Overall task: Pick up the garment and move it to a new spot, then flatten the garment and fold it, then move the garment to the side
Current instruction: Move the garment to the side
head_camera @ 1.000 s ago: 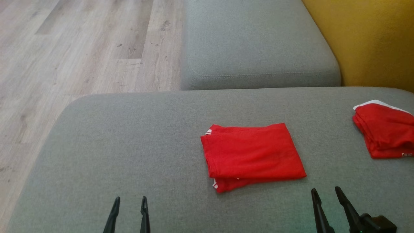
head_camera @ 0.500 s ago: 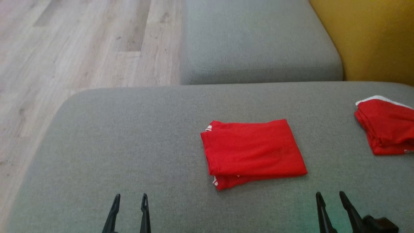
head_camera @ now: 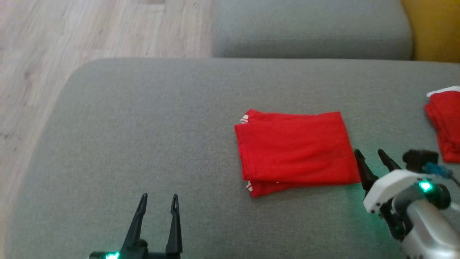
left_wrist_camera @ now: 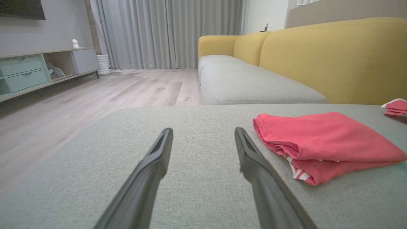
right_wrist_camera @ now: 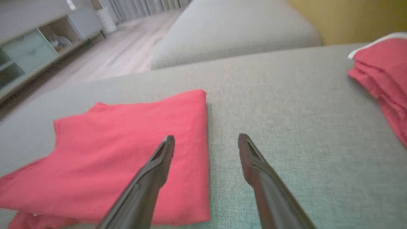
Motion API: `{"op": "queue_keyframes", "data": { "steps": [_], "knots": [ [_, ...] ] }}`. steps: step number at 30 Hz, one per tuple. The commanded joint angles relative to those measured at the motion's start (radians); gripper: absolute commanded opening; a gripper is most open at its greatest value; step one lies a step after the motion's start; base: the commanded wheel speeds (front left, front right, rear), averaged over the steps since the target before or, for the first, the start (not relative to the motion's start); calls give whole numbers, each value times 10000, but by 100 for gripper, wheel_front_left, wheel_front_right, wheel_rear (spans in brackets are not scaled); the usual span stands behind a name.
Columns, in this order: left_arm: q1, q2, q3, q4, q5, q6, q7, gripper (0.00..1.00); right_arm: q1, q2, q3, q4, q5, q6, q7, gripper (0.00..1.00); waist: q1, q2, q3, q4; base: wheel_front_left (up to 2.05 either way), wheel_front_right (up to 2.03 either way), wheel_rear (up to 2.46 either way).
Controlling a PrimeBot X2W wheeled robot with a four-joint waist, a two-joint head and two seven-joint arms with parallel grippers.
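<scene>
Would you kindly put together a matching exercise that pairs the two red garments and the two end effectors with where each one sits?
Column one:
1. folded red garment
2. second red garment
3. left end effector
4. right end effector

Column two:
a. open, at the folded garment's right edge
b. far right, showing a white trim
c. lying flat near the middle of the grey cushion
d. open, over bare cushion to the left of the garments

Pairs: 1-c, 2-b, 3-d, 4-a.

The right gripper (head_camera: 368,152) is brought forward, its spread fingers (head_camera: 362,164) now set just beside the folded red garment's (head_camera: 294,147) right edge.
</scene>
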Motion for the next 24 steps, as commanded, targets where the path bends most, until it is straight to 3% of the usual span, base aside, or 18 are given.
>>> {"op": "queue_keyframes", "data": {
  "steps": [1,7,8,9,10,19,24],
  "knots": [
    [-555,-68,167,-357,-62,61,-82,100,-461,-224,478,-60,196,67,156,100,-2,0,387,257,0,0,0],
    [-1021,-68,-161,-296,-118,155,-82,100,-1421,-613,1720,1140,1375,67,702,100,-2,0,861,499,0,0,0],
    [-1071,-68,-194,-283,-125,175,-82,100,-1509,-642,1914,1299,1511,67,720,92,-2,0,898,524,0,0,0],
    [-1115,-68,-215,-278,-133,196,-82,100,-1580,-640,2119,1392,1677,67,720,55,-2,0,929,537,0,0,0],
    [-1154,-68,-226,-283,-139,220,-82,100,-1651,-639,2297,1455,1872,67,714,0,-2,0,981,538,0,0,0],
    [-1482,-68,-242,-379,-130,400,-82,100,-3254,-1311,3368,2025,2306,67,-269,0,-2,0,1630,143,0,0,0],
    [-1816,-68,-375,-449,-124,460,-82,100,-4581,-2133,3802,2237,2292,67,-355,0,-2,0,2206,-211,0,0,0]
  ]
}}
